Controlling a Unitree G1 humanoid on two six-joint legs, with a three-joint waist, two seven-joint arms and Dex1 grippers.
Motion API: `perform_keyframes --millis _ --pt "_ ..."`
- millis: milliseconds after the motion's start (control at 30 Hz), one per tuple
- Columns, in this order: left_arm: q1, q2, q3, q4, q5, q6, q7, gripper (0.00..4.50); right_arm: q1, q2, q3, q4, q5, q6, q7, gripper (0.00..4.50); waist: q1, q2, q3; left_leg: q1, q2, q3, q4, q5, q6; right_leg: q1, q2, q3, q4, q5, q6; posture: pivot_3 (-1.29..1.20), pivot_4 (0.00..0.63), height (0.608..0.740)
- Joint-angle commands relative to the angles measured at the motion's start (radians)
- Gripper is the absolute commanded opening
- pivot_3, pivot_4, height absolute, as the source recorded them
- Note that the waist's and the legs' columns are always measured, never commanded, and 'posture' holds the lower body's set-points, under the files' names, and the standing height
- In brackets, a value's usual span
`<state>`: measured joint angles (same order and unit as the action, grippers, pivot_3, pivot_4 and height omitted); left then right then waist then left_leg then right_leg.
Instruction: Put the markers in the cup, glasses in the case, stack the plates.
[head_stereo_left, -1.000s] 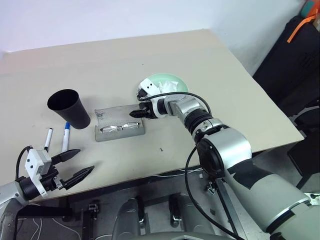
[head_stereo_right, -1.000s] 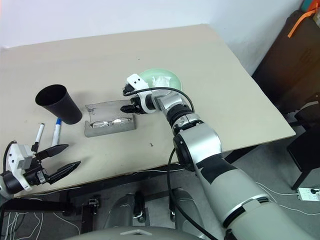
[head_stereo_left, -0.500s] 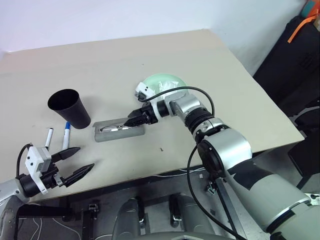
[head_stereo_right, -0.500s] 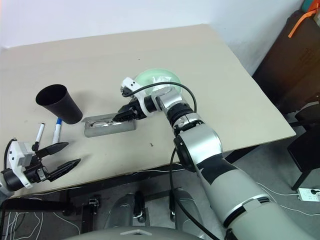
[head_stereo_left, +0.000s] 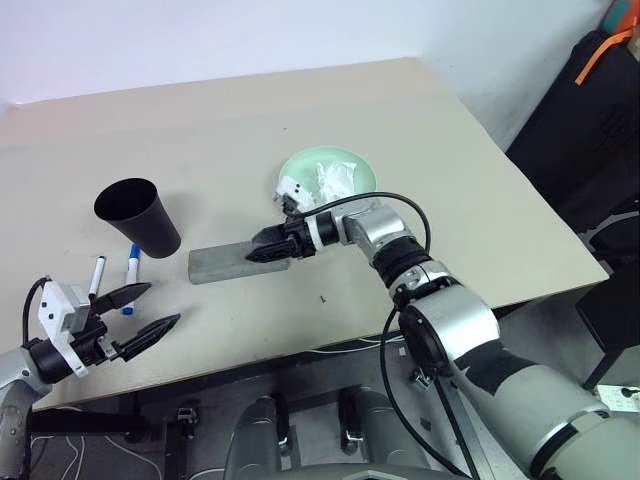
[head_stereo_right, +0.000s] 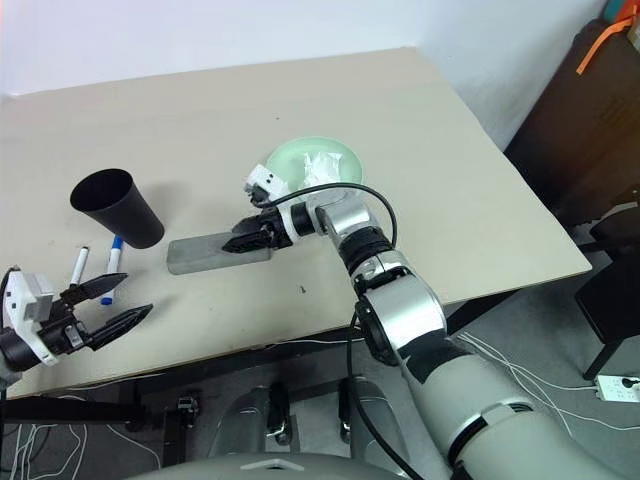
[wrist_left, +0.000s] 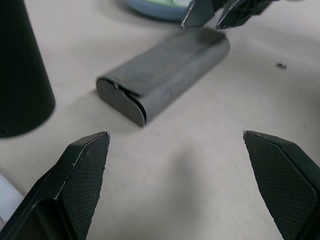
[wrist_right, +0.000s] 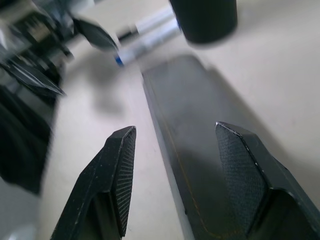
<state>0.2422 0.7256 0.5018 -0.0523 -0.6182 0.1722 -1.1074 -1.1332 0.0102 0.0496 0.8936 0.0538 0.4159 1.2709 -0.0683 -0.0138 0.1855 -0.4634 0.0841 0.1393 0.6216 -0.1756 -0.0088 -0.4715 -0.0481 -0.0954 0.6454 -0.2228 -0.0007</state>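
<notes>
The flat grey rectangular felt-like case (head_stereo_left: 238, 262) now lies closed on the beige tabletop (head_stereo_left: 440, 180), near the middle of its front half; a second ago its hinged lid stood open with the clear-framed eyeglasses lying inside, and half a second ago the lid was partly down. No eyeglasses lie on the tabletop now, so they are judged to be shut inside, and that part of the task looks done. The right gripper (head_stereo_left: 268, 247) has come down with the lid and is moving just above the case's right end, its two black fingers partly apart over the lid and clamping nothing; from the right wrist view the fingers straddle the lid's surface. The left gripper (head_stereo_left: 142, 312) hovers at the front left corner of the tabletop with its fingers spread wide and empty, just in front of the two short white-bodied markers (head_stereo_left: 114, 275), one blue-capped and one dark-capped, which lie side by side untouched. The tall black tapered cup (head_stereo_left: 138, 215) stands upright just behind them, near the case's left end. Toward the middle of the tabletop, the mint green round plate (head_stereo_left: 330, 176) carries a crumpled white tissue (head_stereo_left: 333, 176); in the left wrist view a light blue rim shows beneath it, so the plates appear stacked. The markers seem to be what remains.
</notes>
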Motion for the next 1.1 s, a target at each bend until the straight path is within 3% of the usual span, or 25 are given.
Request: perform_keyframes --millis 33,167,300,433,533,667,900,1100 --pt "0.003 -0.006 0.044 -0.029 -0.040 0.019 0.013 4.50 0.099 -0.060 -0.058 -0.381 0.151 0.128 0.013 2.64 0.007 0.000 0.000 0.000 0.000 0.000 0.000 0.000 0.000 0.000 0.000 0.000 0.000 0.000 0.000 0.00 0.150 0.740" --pt "0.001 -0.013 0.058 -0.037 -0.061 0.040 0.027 4.50 0.306 -0.136 -0.041 -0.726 0.225 0.201 -0.043 2.64 0.011 -0.001 -0.001 0.001 0.000 0.000 0.000 0.000 0.000 0.001 0.000 0.000 -0.001 0.000 0.001 0.00 0.150 0.740" --pt "-0.016 -0.028 0.085 -0.042 -0.083 0.054 0.065 4.50 0.470 -0.169 -0.062 -0.896 0.272 0.206 -0.138 2.64 0.014 -0.001 0.000 0.001 0.000 0.000 0.000 0.000 0.000 0.001 0.000 0.000 -0.001 -0.001 0.000 0.00 0.150 0.740" --pt "-0.031 -0.041 0.113 -0.052 -0.093 0.065 0.121 4.50 0.576 -0.176 -0.114 -0.953 0.332 0.255 -0.258 2.64 0.014 -0.001 0.000 0.001 0.000 0.000 -0.001 0.000 0.000 0.000 0.000 0.000 -0.001 0.000 0.000 0.00 0.150 0.740" --pt "-0.045 -0.060 0.125 -0.067 -0.091 0.068 0.184 4.50 0.625 -0.201 -0.146 -0.988 0.398 0.294 -0.286 3.19 0.022 -0.001 0.000 0.003 0.000 -0.002 -0.001 0.000 0.000 -0.001 0.000 -0.002 -0.003 0.000 0.002 0.00 0.150 0.740" --pt "-0.068 -0.073 0.145 -0.068 -0.094 0.077 0.249 4.50 0.658 -0.235 -0.162 -1.022 0.447 0.292 -0.311 4.48 0.025 0.000 0.000 0.001 0.000 -0.003 -0.011 0.000 0.000 0.004 0.002 -0.006 -0.020 0.012 0.002 0.00 0.150 0.740" --pt "-0.125 -0.099 0.138 -0.026 0.037 0.044 0.450 4.50 0.720 -0.286 -0.048 -1.034 0.371 0.126 -0.320 4.48 0.025 0.000 0.000 0.002 0.002 -0.004 -0.010 0.000 0.000 0.007 0.002 -0.010 -0.029 0.013 0.004 0.00 0.150 0.740" --pt "-0.150 -0.102 0.058 -0.070 0.096 0.189 0.598 4.50 0.709 -0.267 -0.033 -0.981 0.372 0.075 -0.375 4.48 0.028 0.000 0.000 0.001 0.001 -0.002 -0.008 0.000 0.000 0.009 0.003 -0.009 -0.029 0.014 0.003 0.00 0.150 0.740"
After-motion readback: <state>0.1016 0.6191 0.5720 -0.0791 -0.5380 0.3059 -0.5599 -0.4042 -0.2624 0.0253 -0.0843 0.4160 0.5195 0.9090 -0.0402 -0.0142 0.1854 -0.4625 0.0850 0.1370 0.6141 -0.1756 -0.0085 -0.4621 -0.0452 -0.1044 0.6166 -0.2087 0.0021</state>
